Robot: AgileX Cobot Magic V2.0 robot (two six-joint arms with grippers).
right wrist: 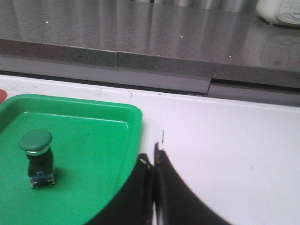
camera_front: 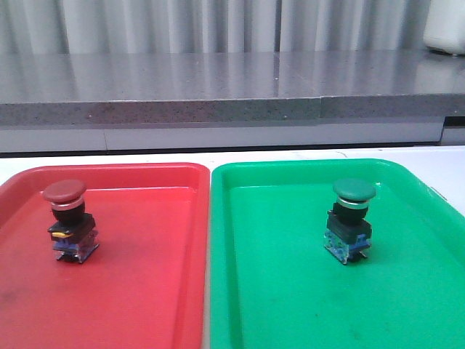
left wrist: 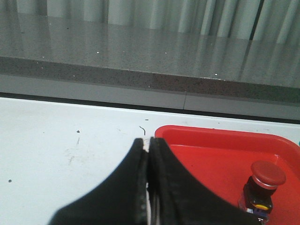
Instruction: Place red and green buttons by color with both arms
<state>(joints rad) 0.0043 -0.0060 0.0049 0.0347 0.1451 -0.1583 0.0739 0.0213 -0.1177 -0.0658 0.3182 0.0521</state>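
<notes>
The red button (camera_front: 67, 220) stands upright in the red tray (camera_front: 145, 291) at its left side. It also shows in the left wrist view (left wrist: 262, 187). The green button (camera_front: 351, 219) stands upright in the green tray (camera_front: 290, 305). It also shows in the right wrist view (right wrist: 37, 157). My left gripper (left wrist: 147, 143) is shut and empty, beside the near corner of the red tray (left wrist: 206, 154). My right gripper (right wrist: 153, 154) is shut and empty, at the edge of the green tray (right wrist: 93, 154). Neither arm shows in the front view.
The two trays sit side by side on a white table (camera_front: 436, 163). A grey stone ledge (camera_front: 218, 94) runs along the back. A white object (camera_front: 445, 29) stands at its far right.
</notes>
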